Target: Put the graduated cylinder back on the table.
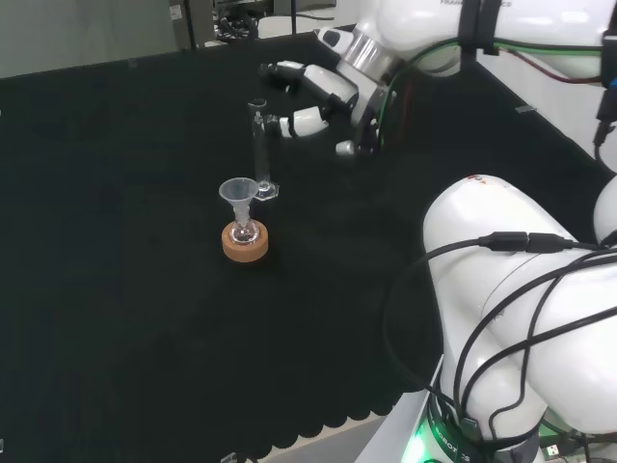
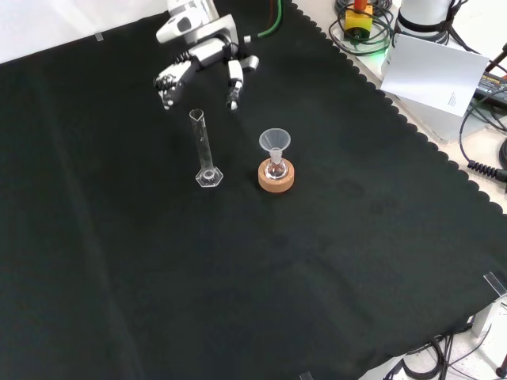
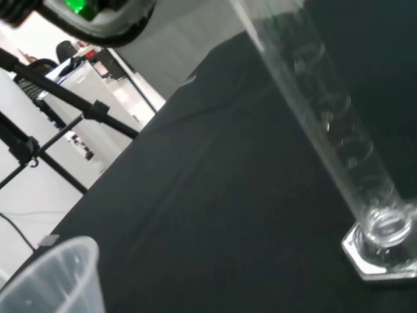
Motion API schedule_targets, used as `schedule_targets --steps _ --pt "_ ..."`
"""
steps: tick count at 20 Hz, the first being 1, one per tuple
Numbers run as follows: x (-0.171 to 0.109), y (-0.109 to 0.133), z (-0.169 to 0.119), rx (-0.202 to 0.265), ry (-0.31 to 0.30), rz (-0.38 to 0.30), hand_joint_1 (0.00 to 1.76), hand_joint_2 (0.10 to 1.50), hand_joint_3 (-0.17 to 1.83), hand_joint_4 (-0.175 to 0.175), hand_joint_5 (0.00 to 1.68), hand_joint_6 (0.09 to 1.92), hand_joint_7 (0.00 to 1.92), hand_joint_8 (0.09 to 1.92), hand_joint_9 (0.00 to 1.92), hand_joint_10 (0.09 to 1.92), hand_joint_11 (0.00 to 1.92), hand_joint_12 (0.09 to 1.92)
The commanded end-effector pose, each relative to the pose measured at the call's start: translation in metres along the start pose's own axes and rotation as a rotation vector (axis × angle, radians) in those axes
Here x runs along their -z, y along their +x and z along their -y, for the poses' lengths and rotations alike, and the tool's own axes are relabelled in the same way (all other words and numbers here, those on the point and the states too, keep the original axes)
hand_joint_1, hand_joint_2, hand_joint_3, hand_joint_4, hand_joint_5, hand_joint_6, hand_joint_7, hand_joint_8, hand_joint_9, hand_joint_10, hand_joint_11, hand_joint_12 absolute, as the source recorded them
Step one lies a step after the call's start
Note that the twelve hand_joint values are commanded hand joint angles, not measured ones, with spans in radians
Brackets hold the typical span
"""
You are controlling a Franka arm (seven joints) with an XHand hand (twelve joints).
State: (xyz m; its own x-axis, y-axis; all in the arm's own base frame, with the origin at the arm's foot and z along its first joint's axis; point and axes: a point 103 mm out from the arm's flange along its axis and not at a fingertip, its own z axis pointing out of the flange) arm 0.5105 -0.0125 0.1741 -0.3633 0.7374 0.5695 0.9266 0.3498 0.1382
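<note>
Operator, your hand [image 2: 198, 59] hangs above the black cloth [image 2: 158, 277] with its fingers [image 2: 168, 81] spread and only slightly bent, nothing between them. In the front view it comes in from the top, fingertips pointing down toward the bench. In the head view the hand [image 1: 323, 92] sits left of the white arm links [image 1: 521, 318], its fingers reaching out to the left.

The graduated cylinder [image 2: 204, 150] stands upright on the cloth on its own clear hexagonal foot. In the front view it is just below the fingertips, with a visible gap between its lip and the nearest finger. In the head view the cylinder [image 1: 260, 149] rises beside the lowest finger; from that angle you cannot tell whether finger and glass touch, but the front view shows them apart. In the wrist view the cylinder [image 3: 326, 124] runs as a clear tube down to its foot, flat against the cloth.

Just beside the cylinder, on the side away from the hand in the head view, a cork ring [image 1: 246, 241] carries a small round flask [image 1: 244, 230] with a clear funnel [image 1: 238, 193] seated in its neck. In the front view the same set, cork ring [image 2: 276, 176] and funnel [image 2: 274, 142], stands to the right of the cylinder and apart from it. The funnel's rim [image 3: 49, 280] also shows close in the wrist view.

Beyond the cloth's scalloped edge in the front view lie a white sheet of paper [image 2: 432, 75] and coiled cables [image 2: 360, 28].
</note>
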Motion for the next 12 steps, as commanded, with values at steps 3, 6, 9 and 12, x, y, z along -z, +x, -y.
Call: schedule_targets --steps 3,6,9,12 --pt "0.065 0.047 0.042 -0.064 -0.04 0.133 0.72 0.67 0.38 -0.064 0.3 0.14 0.09 0.72 0.27 0.75 0.08 1.46" --pt "0.081 0.062 0.059 -0.084 -0.032 0.197 0.71 0.68 0.38 -0.064 0.3 0.13 0.08 0.72 0.27 0.76 0.07 1.47" --pt "0.095 0.075 0.076 -0.136 -0.02 0.23 0.71 0.68 0.38 -0.062 0.29 0.12 0.07 0.71 0.27 0.76 0.07 1.47" --pt "0.106 0.087 0.093 -0.177 -0.008 0.264 0.7 0.68 0.38 -0.061 0.28 0.11 0.06 0.71 0.26 0.76 0.07 1.47"
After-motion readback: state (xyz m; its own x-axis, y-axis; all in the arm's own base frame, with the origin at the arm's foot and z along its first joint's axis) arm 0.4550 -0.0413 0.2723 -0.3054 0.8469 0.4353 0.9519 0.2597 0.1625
